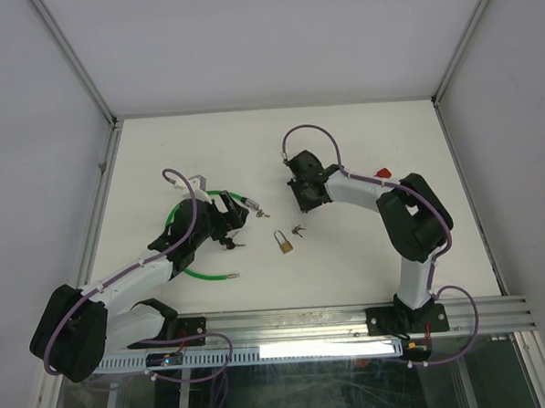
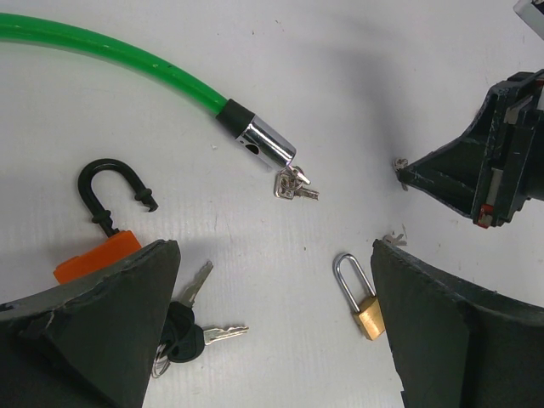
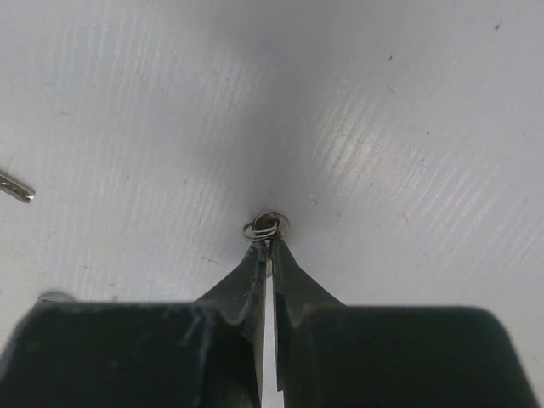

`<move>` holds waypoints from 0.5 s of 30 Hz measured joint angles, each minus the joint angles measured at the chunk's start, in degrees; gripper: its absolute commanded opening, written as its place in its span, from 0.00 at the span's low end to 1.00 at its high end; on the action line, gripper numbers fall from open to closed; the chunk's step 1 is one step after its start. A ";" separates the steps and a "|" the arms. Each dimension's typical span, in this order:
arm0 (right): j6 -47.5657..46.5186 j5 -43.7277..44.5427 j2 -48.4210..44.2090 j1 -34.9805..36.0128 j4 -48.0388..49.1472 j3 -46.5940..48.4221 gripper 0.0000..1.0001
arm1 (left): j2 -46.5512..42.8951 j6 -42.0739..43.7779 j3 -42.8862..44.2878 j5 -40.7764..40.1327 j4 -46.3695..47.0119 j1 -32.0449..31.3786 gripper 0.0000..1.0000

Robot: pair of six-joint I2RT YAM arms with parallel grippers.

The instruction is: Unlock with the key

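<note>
brass padlock (image 1: 284, 244) lies flat on the white bench (image 1: 388, 143) between the two arms, its steel shackle seated in the body as far as i can tell, so the unlocking looks not yet done. small loose keys (image 1: 298, 230) lie just beside it. the right gripper (image 3: 268, 246) is near the padlock, tips down at the bench, jaws closed on a little metal key ring (image 3: 265, 227); whether a key hangs from that ring the pictures do not show. by my reading the task is at its start: a key is being taken up, and lining it up, entering the keyhole, turning it and freeing the shackle are all left. the left gripper (image 2: 274, 246) hovers over the bench with jaws wide open, holding nothing. further out lie an orange padlock (image 2: 93, 255) with its black shackle open, black-headed keys (image 2: 200, 327) beside it, and a green cable lock (image 2: 127, 55) with more keys (image 2: 293, 185) touching its chrome end. both wrist views show the pinched ring; only the left wrist view makes the orange padlock plain, while the top view alone shows both arms either side of the brass one.
</note>
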 measured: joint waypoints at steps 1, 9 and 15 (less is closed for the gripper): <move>-0.07 -0.02 -0.11 0.00 -0.07 0.00 0.00 | 0.00 0.02 0.00 0.00 0.00 0.00 0.99; -0.46 -0.22 -4.24 -0.11 -3.67 -0.76 0.00 | 0.00 0.02 0.00 0.02 0.00 0.00 0.99; -0.42 -1.31 -7.91 -0.37 -4.55 -1.77 0.24 | 0.00 0.02 0.00 0.04 0.00 0.00 0.99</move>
